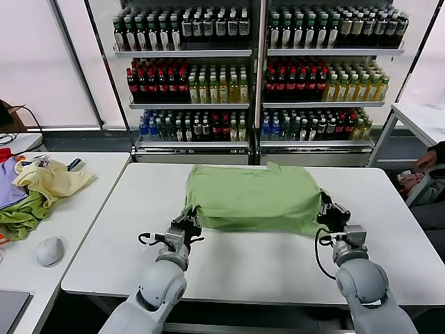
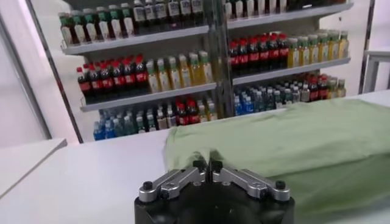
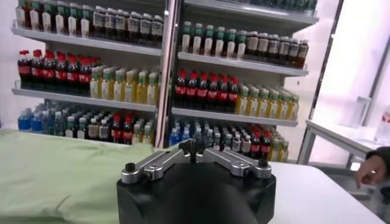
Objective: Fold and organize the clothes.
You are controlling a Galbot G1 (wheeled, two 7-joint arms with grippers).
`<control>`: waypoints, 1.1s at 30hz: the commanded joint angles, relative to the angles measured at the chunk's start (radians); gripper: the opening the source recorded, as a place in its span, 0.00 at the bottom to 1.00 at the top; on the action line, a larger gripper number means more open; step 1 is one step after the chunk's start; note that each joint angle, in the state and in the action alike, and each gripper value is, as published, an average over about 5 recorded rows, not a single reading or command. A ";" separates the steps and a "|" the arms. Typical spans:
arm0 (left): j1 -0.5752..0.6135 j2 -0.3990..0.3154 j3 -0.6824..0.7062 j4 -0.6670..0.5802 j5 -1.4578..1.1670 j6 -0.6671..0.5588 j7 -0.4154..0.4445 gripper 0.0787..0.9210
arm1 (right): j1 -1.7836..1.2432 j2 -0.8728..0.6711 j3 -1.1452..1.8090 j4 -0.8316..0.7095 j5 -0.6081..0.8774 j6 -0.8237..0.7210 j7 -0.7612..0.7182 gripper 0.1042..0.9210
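The light green shirt (image 1: 250,198) is held up at its near edge over the white table (image 1: 229,271), folded into a rough rectangle with its collar at the far side. My left gripper (image 1: 186,224) is shut at the shirt's near left corner, and in the left wrist view its closed tips (image 2: 207,163) sit in the fabric edge (image 2: 286,146). My right gripper (image 1: 327,211) is shut at the near right corner. In the right wrist view (image 3: 194,146) the shirt (image 3: 61,170) runs up to its fingers. No buttons or printed patch show.
A heap of pale yellow, purple and darker green garments (image 1: 35,191) and a grey mouse (image 1: 50,250) lie on the left side table. Shelves of bottles (image 1: 257,83) stand behind the table. A person's hand (image 1: 424,160) and a bag are at the right.
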 commanded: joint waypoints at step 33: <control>-0.033 -0.028 -0.017 0.176 0.026 0.013 -0.012 0.77 | -0.154 0.024 0.073 0.033 0.031 -0.179 0.038 0.80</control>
